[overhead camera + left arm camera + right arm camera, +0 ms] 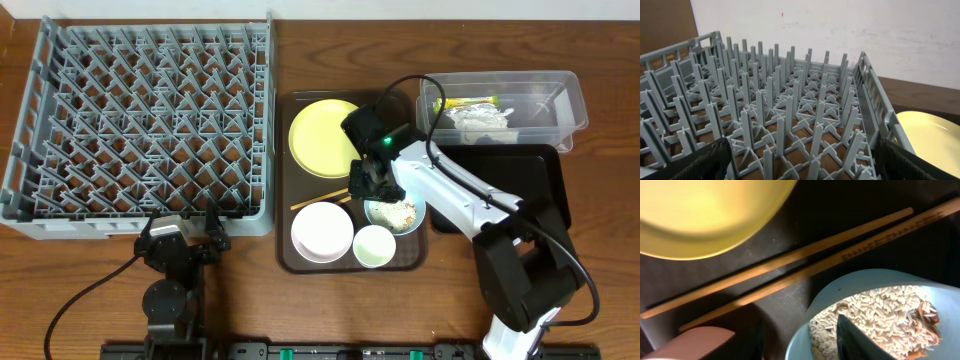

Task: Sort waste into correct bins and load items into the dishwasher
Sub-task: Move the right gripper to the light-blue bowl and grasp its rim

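The light blue bowl point(393, 212) with white rice scraps point(880, 310) sits on the brown tray point(296, 150). My right gripper point(368, 182) is down over the bowl's left rim point(805, 330), closing. One finger point(860, 342) stands in the rice and the other is outside the wall; neither presses the rim. Wooden chopsticks point(805, 260) lie beside the bowl, below the yellow plate point(322, 135). The white bowl point(322, 232) and green cup point(375, 246) stand at the tray's front. My left gripper point(185, 235) rests open at the front edge of the grey dish rack point(150, 120), nothing between its fingers point(695, 165).
The clear tub point(560, 95) at the back right holds the yellow wrapper point(470, 102) and crumpled white paper point(485, 120). In front of it lies the black tray point(545, 170), partly under my right arm. Upright pegs point(790, 100) fill the rack.
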You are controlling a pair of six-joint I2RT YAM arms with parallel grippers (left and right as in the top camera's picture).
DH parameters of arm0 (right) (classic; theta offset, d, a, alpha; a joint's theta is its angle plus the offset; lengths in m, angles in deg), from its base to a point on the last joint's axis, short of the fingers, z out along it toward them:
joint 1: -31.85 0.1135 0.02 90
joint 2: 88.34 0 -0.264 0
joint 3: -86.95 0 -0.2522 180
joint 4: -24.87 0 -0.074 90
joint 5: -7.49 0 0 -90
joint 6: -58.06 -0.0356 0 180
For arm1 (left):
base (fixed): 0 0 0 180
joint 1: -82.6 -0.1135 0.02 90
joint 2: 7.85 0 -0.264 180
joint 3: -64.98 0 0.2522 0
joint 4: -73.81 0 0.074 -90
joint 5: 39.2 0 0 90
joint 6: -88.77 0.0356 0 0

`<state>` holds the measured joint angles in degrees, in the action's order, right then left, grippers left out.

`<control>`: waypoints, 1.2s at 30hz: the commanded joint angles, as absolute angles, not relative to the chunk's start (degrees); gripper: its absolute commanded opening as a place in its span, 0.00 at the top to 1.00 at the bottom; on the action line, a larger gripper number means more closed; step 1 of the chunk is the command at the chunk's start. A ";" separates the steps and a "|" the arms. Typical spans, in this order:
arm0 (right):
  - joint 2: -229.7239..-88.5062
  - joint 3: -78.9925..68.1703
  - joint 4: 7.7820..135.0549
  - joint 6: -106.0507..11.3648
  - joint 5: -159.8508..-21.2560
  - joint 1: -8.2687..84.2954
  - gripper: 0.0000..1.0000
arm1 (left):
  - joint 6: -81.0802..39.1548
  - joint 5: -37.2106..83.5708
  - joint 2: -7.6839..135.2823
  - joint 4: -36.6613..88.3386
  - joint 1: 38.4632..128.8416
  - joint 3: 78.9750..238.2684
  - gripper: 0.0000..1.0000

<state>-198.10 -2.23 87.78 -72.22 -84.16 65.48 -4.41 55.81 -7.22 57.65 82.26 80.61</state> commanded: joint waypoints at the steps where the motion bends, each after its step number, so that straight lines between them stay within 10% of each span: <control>1: -198.14 -2.49 87.69 -73.02 -84.49 66.33 0.62 | -4.73 56.12 -7.55 56.32 81.91 78.98 0.08; 28: -201.53 -2.58 87.12 -72.57 -85.58 66.37 0.71 | -4.73 56.12 -7.55 56.32 81.91 78.98 0.08; 36: -201.53 -2.58 86.99 -72.33 -85.58 66.37 0.89 | -4.73 56.12 -7.55 56.32 81.91 78.98 0.08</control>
<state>-201.03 -2.23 87.19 -72.35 -85.60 65.70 -4.43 55.81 -7.22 57.65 82.26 80.61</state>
